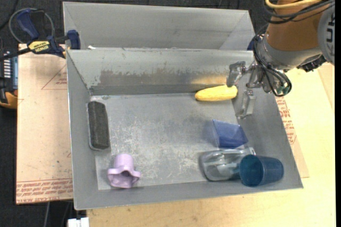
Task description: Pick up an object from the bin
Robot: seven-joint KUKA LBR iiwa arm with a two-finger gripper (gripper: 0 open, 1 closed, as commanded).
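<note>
The yellow corn-cob-shaped toy (216, 94) lies just left of the jaws, against the bin's (160, 69) back wall; the jaws stand apart, gripping nothing; below them sit a pale blue wedge (229, 134), then a clear cup (219, 165) touching a dark blue cup (260, 170).

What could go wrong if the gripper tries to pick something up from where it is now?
The gripper, fingers apart, hangs at the right tip of the yellow corn-shaped toy. A grip that far off-centre on a tapering end may slip off. The toy lies along the foot of the bin's back wall, so a finger could well strike the metal. The blue wedge lies just in front and might get nudged.
</note>
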